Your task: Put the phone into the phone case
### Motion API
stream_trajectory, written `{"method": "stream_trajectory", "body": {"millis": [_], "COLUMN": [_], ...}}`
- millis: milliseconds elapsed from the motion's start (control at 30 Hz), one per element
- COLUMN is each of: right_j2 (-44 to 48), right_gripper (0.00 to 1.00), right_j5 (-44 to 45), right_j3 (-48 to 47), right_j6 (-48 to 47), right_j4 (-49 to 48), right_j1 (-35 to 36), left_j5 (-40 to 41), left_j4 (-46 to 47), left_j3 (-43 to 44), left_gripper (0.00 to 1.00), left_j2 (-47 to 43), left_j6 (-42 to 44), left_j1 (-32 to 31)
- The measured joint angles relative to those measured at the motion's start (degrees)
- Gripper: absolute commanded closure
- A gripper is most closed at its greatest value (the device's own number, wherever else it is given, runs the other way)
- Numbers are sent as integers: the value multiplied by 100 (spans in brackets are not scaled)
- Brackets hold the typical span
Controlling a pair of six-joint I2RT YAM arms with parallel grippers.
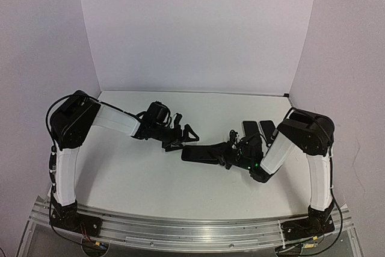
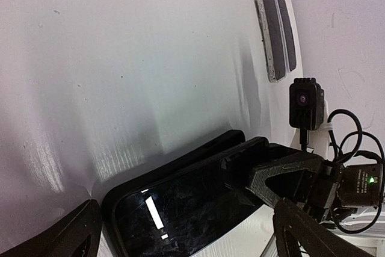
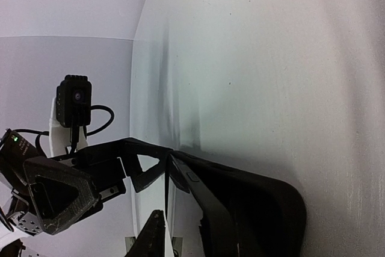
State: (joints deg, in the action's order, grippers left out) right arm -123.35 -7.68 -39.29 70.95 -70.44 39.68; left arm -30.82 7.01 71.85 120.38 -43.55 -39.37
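White table [image 1: 129, 179]: phone [image 1: 201, 153], two slabs [image 1: 258, 128] beyond

one white desk [image 1: 150, 191] carries everything. two robot arms stand at its near edge: the left arm [image 1: 114, 120] and the right arm [image 1: 280, 151]. one dark-screened phone [image 2: 180, 209] lies mid-desk, with one black phone case [image 2: 201, 151] along its edge. two more flat dark slabs lie side by side at the far right, the nearer slab [image 2: 269, 31] and the farther slab [image 2: 286, 28]. two small wrist cameras show, the right arm's camera [image 2: 305, 103] and the left arm's camera [image 3: 73, 100].
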Motion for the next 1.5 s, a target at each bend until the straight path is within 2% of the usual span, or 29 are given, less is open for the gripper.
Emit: {"method": "stream_trajectory", "body": {"millis": [233, 1233, 1500], "right_j2": [379, 1658, 2060], "right_gripper": [69, 61, 59], "right_j5": [103, 515, 537], "right_j3": [93, 92, -41], "right_j6": [-75, -303, -411], "right_j4": [533, 3056, 4077], "right_j1": [0, 17, 22], "left_j5": [185, 361, 366], "left_j4": [-10, -297, -416], "left_j3": [0, 2, 0], "left_gripper": [0, 0, 0], "left_j2": [-22, -115, -151], "left_j6": [9, 180, 267], "left_j1": [-93, -152, -152]}}
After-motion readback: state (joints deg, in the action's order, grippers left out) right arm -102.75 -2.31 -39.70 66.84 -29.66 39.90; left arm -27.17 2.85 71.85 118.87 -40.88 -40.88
